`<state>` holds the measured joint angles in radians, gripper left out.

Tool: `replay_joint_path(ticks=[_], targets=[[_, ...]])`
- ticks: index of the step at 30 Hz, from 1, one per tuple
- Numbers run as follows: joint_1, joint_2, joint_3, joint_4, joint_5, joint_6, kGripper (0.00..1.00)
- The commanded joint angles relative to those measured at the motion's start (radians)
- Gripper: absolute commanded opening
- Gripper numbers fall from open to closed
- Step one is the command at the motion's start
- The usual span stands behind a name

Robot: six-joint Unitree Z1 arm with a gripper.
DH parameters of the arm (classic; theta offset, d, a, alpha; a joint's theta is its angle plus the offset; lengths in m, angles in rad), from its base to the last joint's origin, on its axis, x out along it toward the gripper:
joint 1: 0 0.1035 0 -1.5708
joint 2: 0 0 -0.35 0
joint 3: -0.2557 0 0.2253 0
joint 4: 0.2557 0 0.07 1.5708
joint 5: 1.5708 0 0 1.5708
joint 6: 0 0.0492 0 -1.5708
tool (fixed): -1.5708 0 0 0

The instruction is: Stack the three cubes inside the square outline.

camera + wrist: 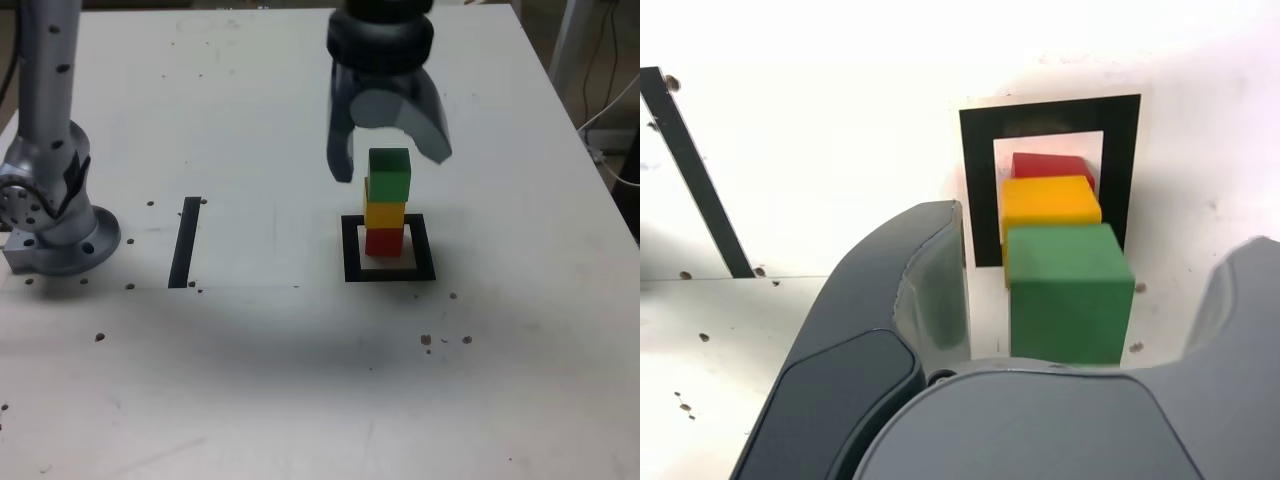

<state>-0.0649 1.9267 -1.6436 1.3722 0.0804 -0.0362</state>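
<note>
Where green cube (389, 176) tops yellow (384, 215) and red (384, 242), neatly matte — hand (392, 165) spread apart

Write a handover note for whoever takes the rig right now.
Gripper: open, jaws either side of the green cube, holding nothing.
Cubes: green on top, yellow in the middle, red at the bottom, inside the black square outline.
Done: all three stacked.
Left: no stacking. I'd back the arm off carefully, since a jaw could nudge the top cube.
</note>
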Motion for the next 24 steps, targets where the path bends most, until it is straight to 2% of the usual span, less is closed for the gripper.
replay_joint_path(ticks=[1, 9, 16, 24], targets=[[-0.009, -0.024, -0.015, 0.028, 0.007, 0.006, 0.99], [-0.014, -0.118, -0.033, 0.169, 0.006, 0.045, 0.99], [0.038, -0.305, 0.193, 0.157, -0.037, 0.066, 0.99], [0.063, -0.463, 0.474, 0.12, 0.002, 0.093, 0.99]])
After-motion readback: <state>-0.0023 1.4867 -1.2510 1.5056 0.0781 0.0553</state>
